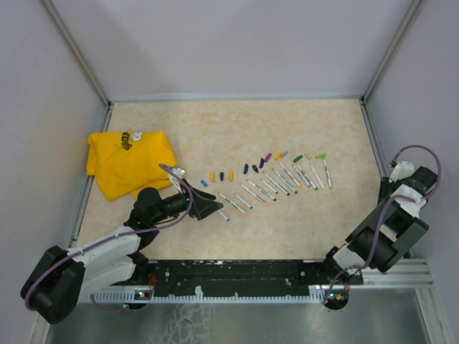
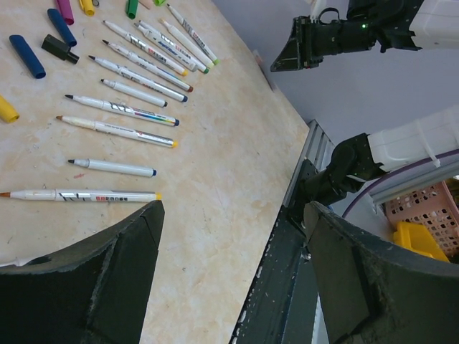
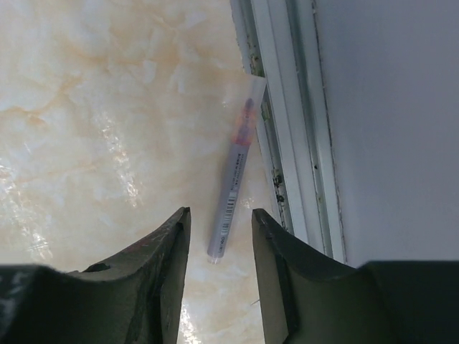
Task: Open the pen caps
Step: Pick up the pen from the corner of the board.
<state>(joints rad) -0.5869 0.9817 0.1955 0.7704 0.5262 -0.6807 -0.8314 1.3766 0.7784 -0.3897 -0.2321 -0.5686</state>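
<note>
Two black fingers (image 3: pixel 161 279) of the right claw (image 3: pixel 220 215) stand part-way spread, pinching nothing. Framed in the gap between them is the near end of a slim pale pen with a see-through cap (image 3: pixel 235 172), lying flat on the pale marbled counter (image 3: pixel 107 107). Whether the tips are down at counter level, the wrist view won't say. That cap looks to be on, a reddish tip showing through it, so this reads as the one pen left to open.

Tricky spot, though: it lies just beside the grey metal rail (image 3: pixel 287 129) at the counter's right edge. The outer finger needs to slip down between barrel and rail without nudging the pen, which is round and should roll at a touch. Best bite, I'd say, is square across the printed barrel end nearest the claw, leaving the capped end free. Then lift clear of the rail and carry it toward the middle.

Over there the left claw (image 1: pixel 209 208) hangs with jaws flung wide and empty, near the low end of the row of thin white uncapped pens (image 1: pixel 272 186). It'll want to close on the cap only and pull straight along the barrel.

Beyond the pens, the stubby coloured plastic pen caps (image 1: pixel 246 169) lie loose in a slanting line, apart from their barrels. Far left, a crumpled yellow cloth (image 1: pixel 129 165) sits out of the way.
</note>
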